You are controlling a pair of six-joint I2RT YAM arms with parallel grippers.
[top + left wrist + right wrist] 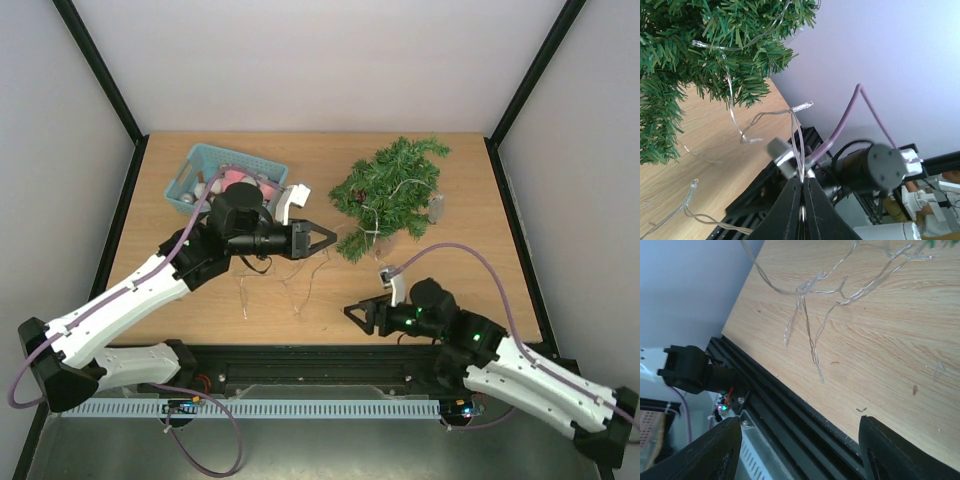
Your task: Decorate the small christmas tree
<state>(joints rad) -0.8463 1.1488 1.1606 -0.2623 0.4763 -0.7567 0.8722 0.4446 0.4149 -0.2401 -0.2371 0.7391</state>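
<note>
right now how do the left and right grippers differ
Left gripper is shut on the light wire; right gripper is open and empty. Left gripper is mid-table beside the tree; right gripper is near the table's front edge. Both are black.

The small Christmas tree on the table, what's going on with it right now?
The left gripper has its jaws shut on a thin clear wire string of tiny lights, holding it up beside the small bushy green Christmas tree, where part of the string is already draped. The right gripper hovers open and empty near the front edge of the wooden table.
</note>
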